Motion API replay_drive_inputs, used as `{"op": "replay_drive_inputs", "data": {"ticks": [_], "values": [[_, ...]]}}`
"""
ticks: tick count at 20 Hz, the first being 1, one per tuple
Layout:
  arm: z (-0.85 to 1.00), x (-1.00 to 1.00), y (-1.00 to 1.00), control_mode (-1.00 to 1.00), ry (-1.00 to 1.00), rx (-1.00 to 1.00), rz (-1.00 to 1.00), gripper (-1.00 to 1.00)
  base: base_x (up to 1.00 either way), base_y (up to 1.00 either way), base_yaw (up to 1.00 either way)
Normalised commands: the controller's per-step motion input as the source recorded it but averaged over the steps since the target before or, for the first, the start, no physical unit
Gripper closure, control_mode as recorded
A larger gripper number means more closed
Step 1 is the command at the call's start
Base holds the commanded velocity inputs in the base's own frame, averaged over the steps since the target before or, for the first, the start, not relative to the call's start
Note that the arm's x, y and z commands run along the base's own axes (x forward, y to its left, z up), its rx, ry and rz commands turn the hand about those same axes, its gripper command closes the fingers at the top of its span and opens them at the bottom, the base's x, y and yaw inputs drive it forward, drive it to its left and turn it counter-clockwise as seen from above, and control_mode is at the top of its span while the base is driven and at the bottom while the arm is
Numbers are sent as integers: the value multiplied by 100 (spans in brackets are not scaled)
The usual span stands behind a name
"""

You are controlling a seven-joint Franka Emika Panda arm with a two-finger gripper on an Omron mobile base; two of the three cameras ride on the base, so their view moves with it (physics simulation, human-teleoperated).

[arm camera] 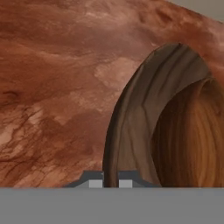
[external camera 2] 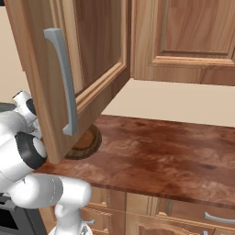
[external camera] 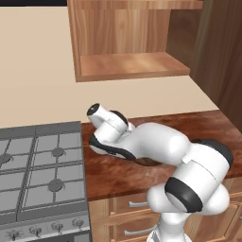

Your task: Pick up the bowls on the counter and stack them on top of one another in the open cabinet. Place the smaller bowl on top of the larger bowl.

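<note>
- Gripping the rim of the larger bowl [arm camera: 131, 127] was judged to be the step in hand; the gripper [arm camera: 111, 183] was seen with its two finger tips drawn close together on either side of the bowl's dark rim edge.
- The jaws were found pressed nearly shut, with the thin rim pinched between them in the hand view.
- The larger bowl was noted resting on the counter [external camera: 208, 125], near its left end beside the stove [external camera: 42, 165]; in the right base view part of it [external camera 2: 87, 143] was seen below the open cabinet door [external camera 2: 69, 73].
- A rounded reddish-brown form [arm camera: 192, 140] was observed inside or just beyond the wide bowl in the hand view; it was taken to be the smaller bowl, though its exact seating could not be told.
- The cabinet [external camera: 127, 64] was recorded above and behind the counter, its shelf bare in the left base view.
- Neither bowl was found on the shelf; the task was judged to be at an early stage.
- The next move was judged to call for a level lift clear of the counter, then a rise toward the shelf.
- Care was advised with the open door and the shelf's front edge, and with any tipping of the rim-held bowl.
</note>
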Motion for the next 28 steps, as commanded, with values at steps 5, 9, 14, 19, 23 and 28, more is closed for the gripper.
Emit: {"op": "replay_drive_inputs", "data": {"ticks": [5,9,14,19,23,28], "values": [[40,0,0,-100,6,0,2,100,0,0,0],[36,0,0,-100,8,0,4,100,0,0,0],[33,0,0,-100,8,-3,5,100,0,0,0],[31,-1,0,-100,6,-4,5,100,0,0,0],[29,-5,0,-100,3,-5,5,100,0,0,0],[31,-12,0,-100,1,-5,3,100,0,0,0]]}}
